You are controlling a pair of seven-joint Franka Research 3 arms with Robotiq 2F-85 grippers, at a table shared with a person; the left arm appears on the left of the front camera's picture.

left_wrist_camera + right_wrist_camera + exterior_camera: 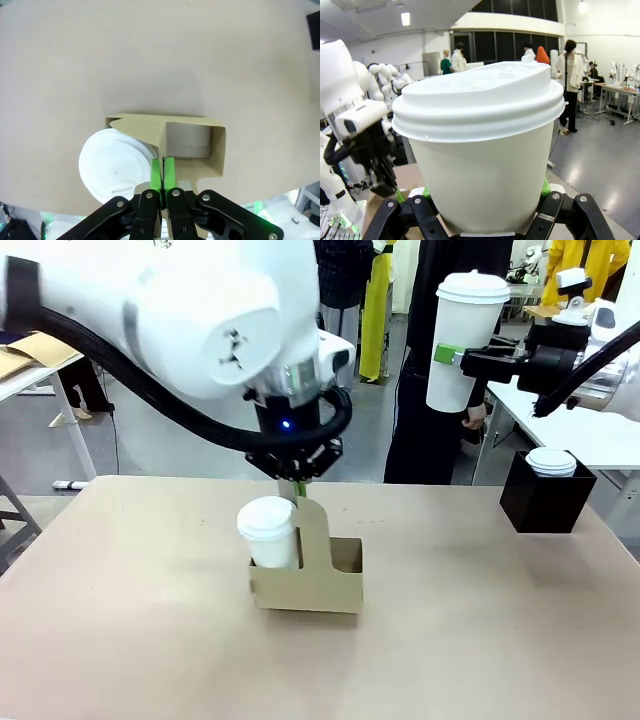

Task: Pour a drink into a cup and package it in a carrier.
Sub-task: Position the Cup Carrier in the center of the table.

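I see a black box point(540, 502) holding white lids point(551, 461) at the surface's far right corner, well apart from the carrier point(318, 585), which hangs above mid-surface with a lidded cup point(270, 530) in its left hole. My left arm points straight down, its tool point(297, 485) pinched on the carrier's handle panel. My right arm is raised beyond the far right edge, its tool point(450, 355) gripping a second lidded cup point(462, 340) upright.

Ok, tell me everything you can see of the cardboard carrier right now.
The carrier is plain brown cardboard: a low tray with an upright handle panel in its middle. It hangs from the left tool above the table, near the centre. A lidded white cup fills one hole; the other is empty. The left tool is shut on the panel's top.
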